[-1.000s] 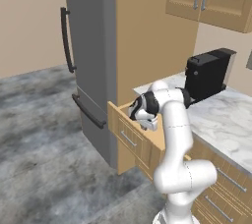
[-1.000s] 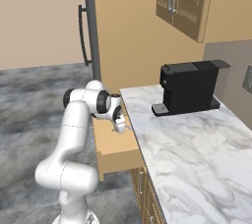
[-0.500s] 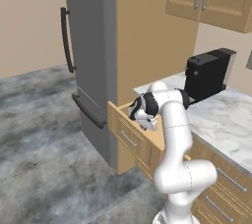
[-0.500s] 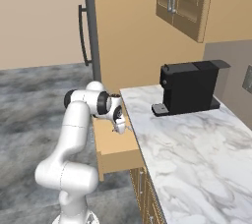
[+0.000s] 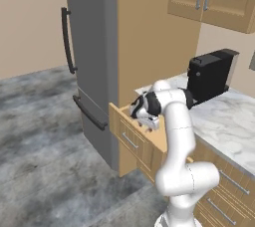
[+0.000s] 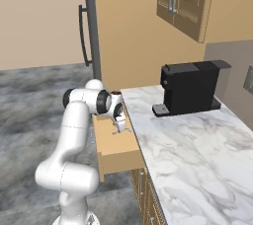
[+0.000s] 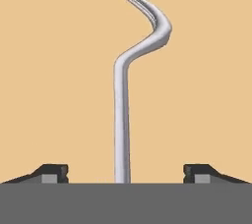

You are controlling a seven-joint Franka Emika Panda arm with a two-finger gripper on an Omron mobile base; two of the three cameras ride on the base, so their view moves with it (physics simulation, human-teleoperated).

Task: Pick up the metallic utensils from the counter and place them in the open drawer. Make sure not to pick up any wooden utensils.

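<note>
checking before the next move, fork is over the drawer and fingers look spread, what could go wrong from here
1. In the hand view the fork lies between the fingertips, which stand wide apart, so a fast lift or sideways move may snag or drag it.
2. The gripper sits low inside the open drawer, so a sideways pull-out could strike its wall.
3. The coffee machine stands on the counter near the arm's way back.
</note>
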